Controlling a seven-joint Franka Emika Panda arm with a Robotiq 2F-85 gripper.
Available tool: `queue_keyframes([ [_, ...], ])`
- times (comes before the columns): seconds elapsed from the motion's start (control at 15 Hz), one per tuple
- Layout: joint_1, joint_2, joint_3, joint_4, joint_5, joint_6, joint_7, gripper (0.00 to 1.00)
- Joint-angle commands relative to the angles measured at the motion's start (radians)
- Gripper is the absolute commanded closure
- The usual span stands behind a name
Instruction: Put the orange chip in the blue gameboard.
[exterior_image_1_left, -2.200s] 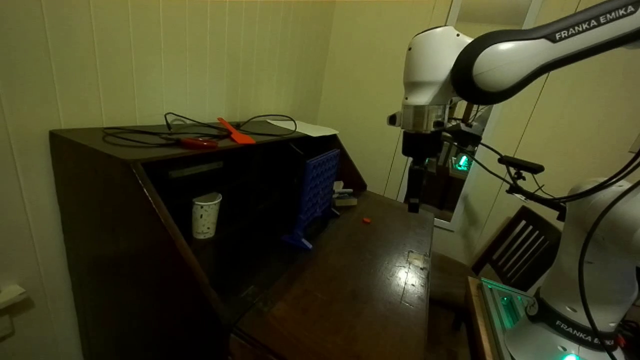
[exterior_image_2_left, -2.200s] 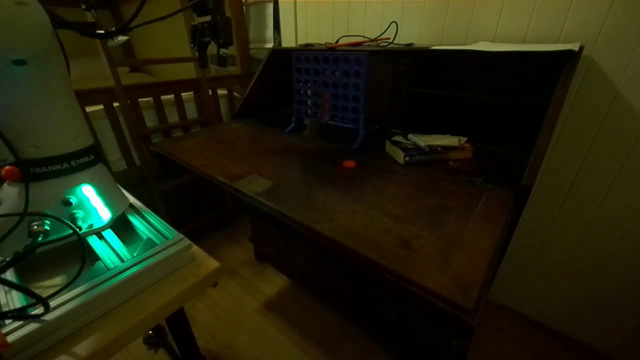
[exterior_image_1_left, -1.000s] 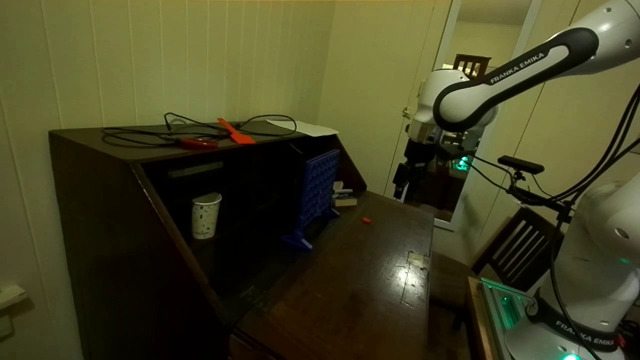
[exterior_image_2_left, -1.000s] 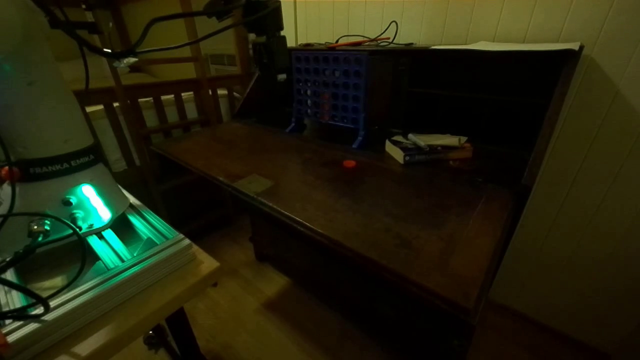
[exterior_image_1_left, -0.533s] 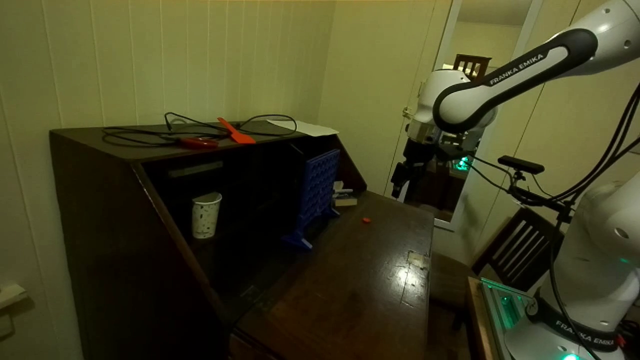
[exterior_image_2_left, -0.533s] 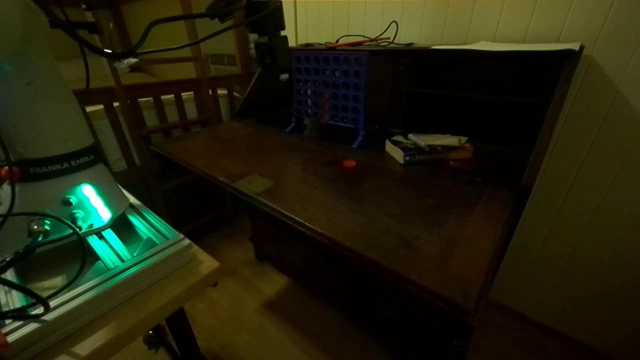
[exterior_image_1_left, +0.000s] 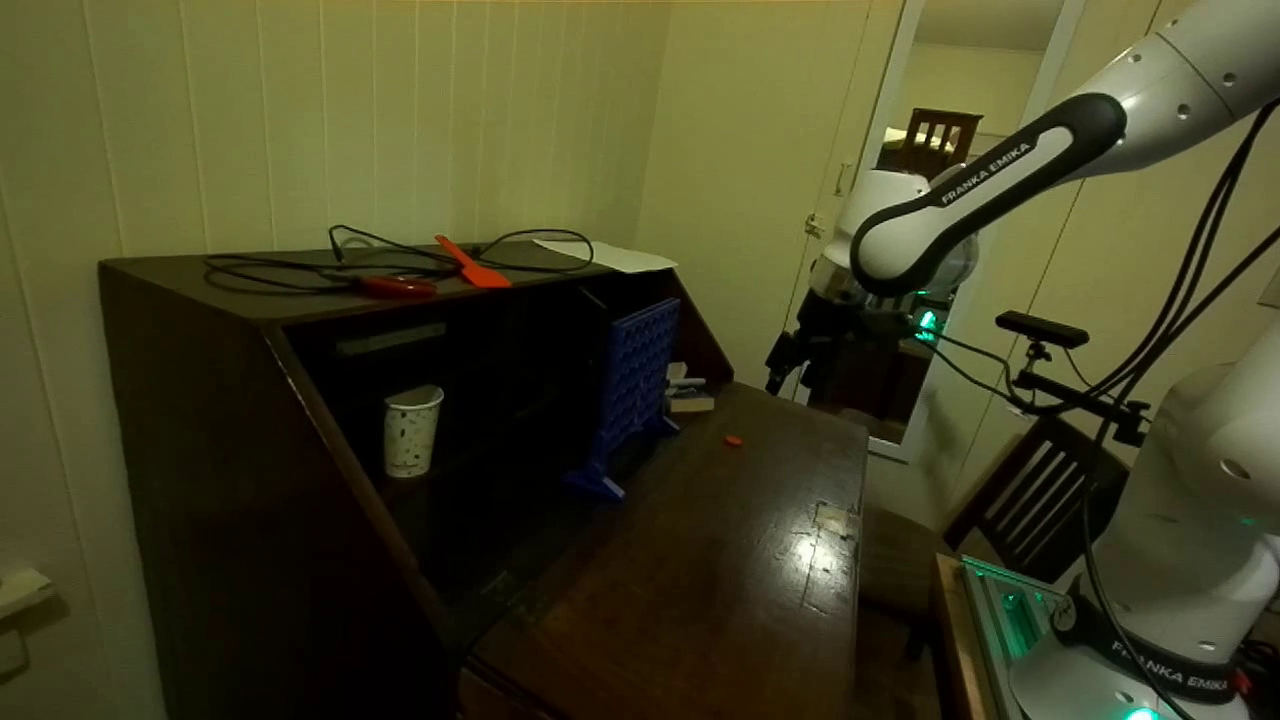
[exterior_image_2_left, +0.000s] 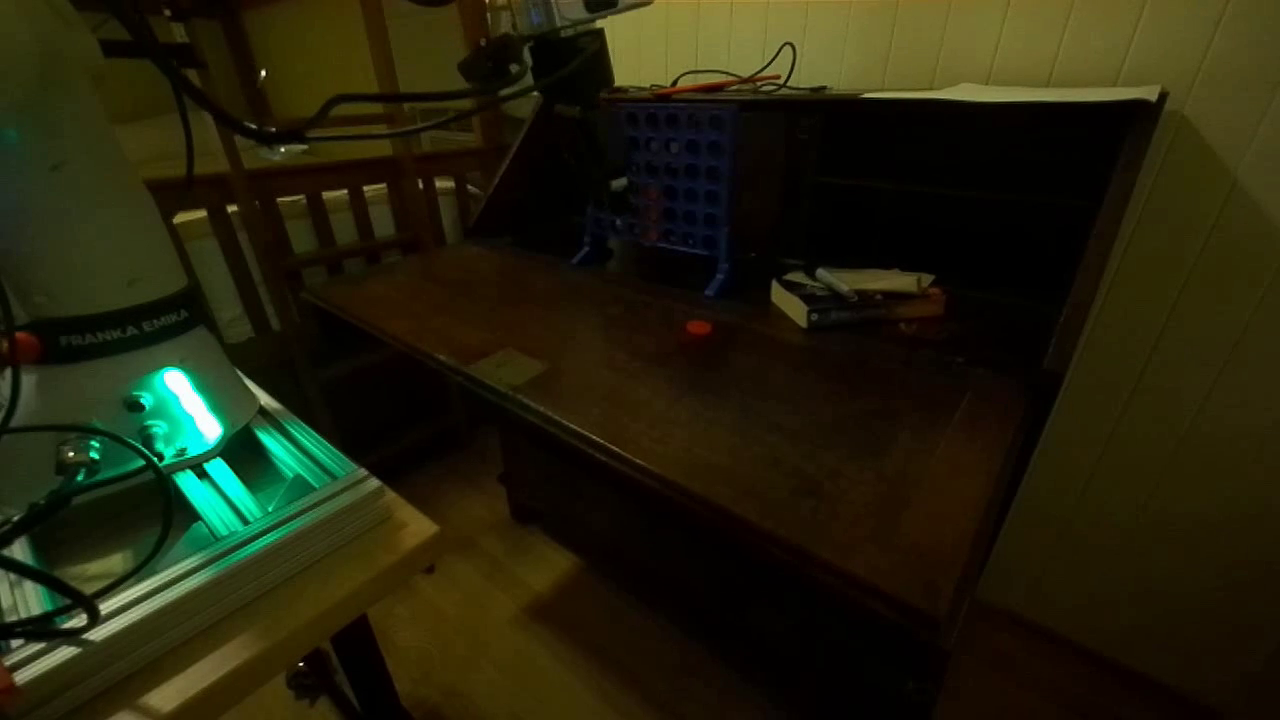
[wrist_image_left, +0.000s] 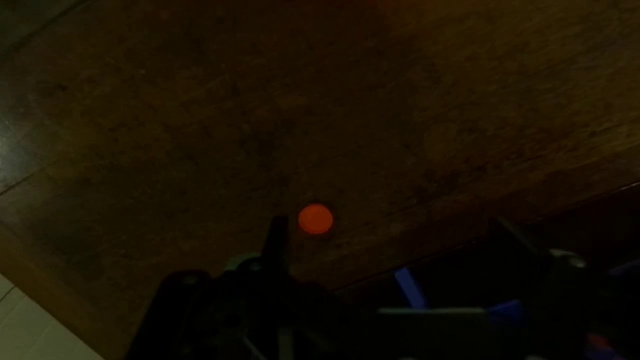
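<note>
The orange chip (exterior_image_1_left: 733, 441) lies flat on the desktop in both exterior views (exterior_image_2_left: 698, 328). In the wrist view the orange chip (wrist_image_left: 315, 218) is just beside the left fingertip, on the inner side. The blue gameboard (exterior_image_1_left: 638, 365) stands upright at the back of the desk; in an exterior view my arm hides the left part of the board (exterior_image_2_left: 690, 180). Only its blue feet (wrist_image_left: 411, 287) and bits show in the wrist view. My gripper (wrist_image_left: 390, 222) is open and empty, its fingers wide apart. In an exterior view the gripper (exterior_image_1_left: 793, 375) is tilted above the desk's far end.
A book with papers (exterior_image_2_left: 855, 295) lies right of the board. A white cup (exterior_image_1_left: 412, 430) stands in the cabinet. Black cables, a red spatula (exterior_image_1_left: 472, 265) and a paper (exterior_image_1_left: 605, 256) lie on the cabinet top. A chair (exterior_image_1_left: 1045, 490) stands beside the desk.
The arm came down and tilted its gripper, then lowered a little more, moving in front of the board's left part. The orange chip and board have not moved.
</note>
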Motion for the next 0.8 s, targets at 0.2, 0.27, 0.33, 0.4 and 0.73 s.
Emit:
queue_keyframes([
  [0.2,0.013,0.2,-0.066,0.064,0.112,0.214,-0.154,0.0],
  [0.27,0.014,0.23,-0.074,0.078,0.147,0.236,-0.184,0.0],
  [0.33,0.012,0.257,-0.078,0.092,0.182,0.25,-0.211,0.0],
  [0.4,0.015,0.29,-0.087,0.113,0.231,0.255,-0.248,0.0],
  [0.73,-0.002,0.325,-0.077,0.136,0.304,0.237,-0.276,0.0],
])
